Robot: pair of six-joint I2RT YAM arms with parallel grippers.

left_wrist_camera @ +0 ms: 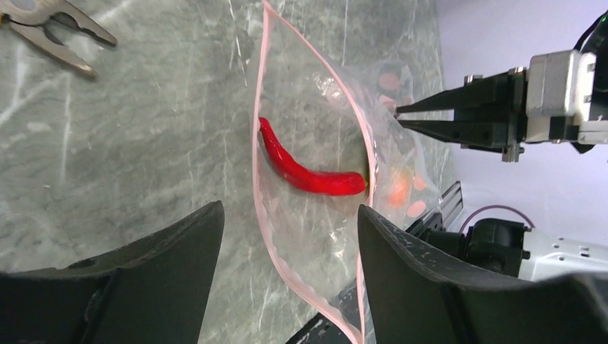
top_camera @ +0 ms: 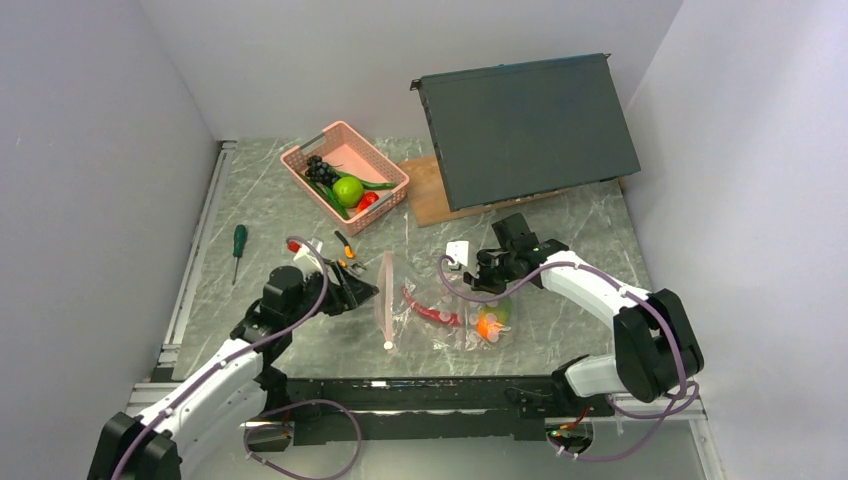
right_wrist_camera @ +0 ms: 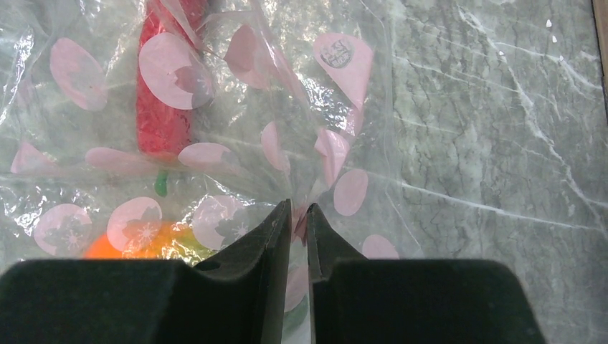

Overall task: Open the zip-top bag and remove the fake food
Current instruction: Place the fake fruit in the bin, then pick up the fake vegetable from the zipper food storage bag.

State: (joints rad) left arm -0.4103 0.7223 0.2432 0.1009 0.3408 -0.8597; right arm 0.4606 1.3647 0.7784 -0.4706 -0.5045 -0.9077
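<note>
The clear zip-top bag [top_camera: 440,318] lies mid-table, its pink-edged mouth [left_wrist_camera: 267,215] gaping toward my left gripper [top_camera: 365,292]. Inside it lie fake food pieces: a red chili pepper [left_wrist_camera: 308,172] and an orange-green mango [right_wrist_camera: 143,244]. My left gripper [left_wrist_camera: 290,244] is open, one finger on each side of the mouth's near end and nothing held. At the bag's closed end my right gripper [right_wrist_camera: 299,209] is shut on a fold of the spotted plastic [right_wrist_camera: 236,93], seen from the left wrist as thin jaws [left_wrist_camera: 401,115]. The chili [right_wrist_camera: 165,107] lies just ahead of it.
A pink basket [top_camera: 375,152] at the back holds a green apple [top_camera: 348,190], dark grapes and other fake food. Orange-handled pliers [top_camera: 347,250] lie near the left gripper, a green-handled screwdriver [top_camera: 238,245] further left. A dark panel [top_camera: 525,125] leans on a wooden board [top_camera: 425,190].
</note>
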